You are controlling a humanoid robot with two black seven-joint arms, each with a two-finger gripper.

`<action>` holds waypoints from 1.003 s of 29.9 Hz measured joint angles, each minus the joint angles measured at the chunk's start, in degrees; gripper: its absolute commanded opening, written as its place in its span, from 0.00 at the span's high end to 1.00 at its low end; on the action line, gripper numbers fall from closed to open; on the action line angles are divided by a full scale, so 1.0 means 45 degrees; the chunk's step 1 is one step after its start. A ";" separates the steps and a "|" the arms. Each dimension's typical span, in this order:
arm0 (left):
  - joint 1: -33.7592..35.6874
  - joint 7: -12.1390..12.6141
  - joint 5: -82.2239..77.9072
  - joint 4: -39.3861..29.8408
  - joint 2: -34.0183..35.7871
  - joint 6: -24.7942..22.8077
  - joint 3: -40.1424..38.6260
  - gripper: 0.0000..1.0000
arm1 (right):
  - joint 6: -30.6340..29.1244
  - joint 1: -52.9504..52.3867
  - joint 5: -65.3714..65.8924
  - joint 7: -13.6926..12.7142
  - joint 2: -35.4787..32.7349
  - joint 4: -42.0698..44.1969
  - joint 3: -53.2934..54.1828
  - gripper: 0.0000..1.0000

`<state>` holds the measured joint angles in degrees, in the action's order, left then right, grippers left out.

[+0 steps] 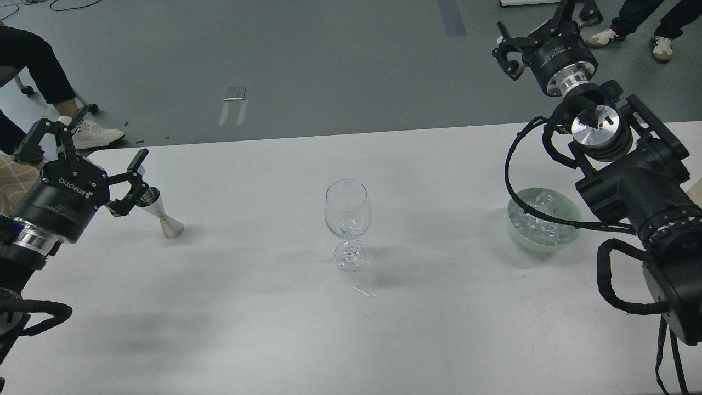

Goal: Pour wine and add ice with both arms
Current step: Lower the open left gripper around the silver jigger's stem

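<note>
A clear wine glass (347,211) stands upright mid-table and looks empty. A steel jigger (159,213) stands at the left, its cup partly hidden by my left gripper. My left gripper (85,148) is open, just left of and over the jigger, one finger (130,186) overlapping its rim in my view but well above it. A pale green bowl (516,232) at the right holds the ice (543,225), a heap of clear cubes. My right gripper (540,24) is open and empty, raised beyond the table's far edge, well behind the bowl.
The white table (351,307) fills the lower view; its far edge runs across about a third of the way down. A small wet streak (364,291) lies in front of the glass. People's legs and shoes (98,133) are on the grey floor at the far left and far right.
</note>
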<state>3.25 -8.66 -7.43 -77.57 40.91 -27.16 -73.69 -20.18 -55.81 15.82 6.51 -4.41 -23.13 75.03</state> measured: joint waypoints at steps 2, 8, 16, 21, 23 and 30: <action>0.0000 0.0009 0.0238 0.0380 -0.0203 -0.0136 -0.0035 0.02 | 0.0007 0.0000 0.0000 0.0000 0.0000 0.0000 -0.0008 0.00; -0.0023 0.0068 0.1939 0.1015 -0.0957 -0.0184 -0.0348 0.03 | 0.0011 0.0003 0.0001 -0.0020 -0.0009 0.0000 -0.0017 0.00; -0.0743 0.1200 0.4195 0.0212 -0.1319 0.0072 -0.0404 0.04 | 0.0012 0.0023 0.0016 -0.0020 -0.0073 0.0000 -0.0062 0.00; -0.1535 0.1405 0.5279 -0.1004 -0.1388 0.0637 -0.0718 0.05 | 0.0012 0.0170 0.0011 -0.0021 -0.0074 0.0000 -0.0059 0.00; -0.1794 0.1412 0.5359 -0.1362 -0.1510 0.0699 -0.0770 0.05 | 0.0012 0.0203 0.0008 -0.0021 -0.0074 -0.0002 -0.0052 0.00; -0.2645 0.1417 0.5444 -0.1586 -0.2365 0.0700 -0.0808 0.20 | 0.0028 0.0268 0.0002 -0.0021 -0.0077 -0.0038 -0.0033 0.00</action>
<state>-8.65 -2.28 17.06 -84.71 30.27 -24.01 -77.33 -20.05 -54.60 15.83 6.41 -4.76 -23.30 74.88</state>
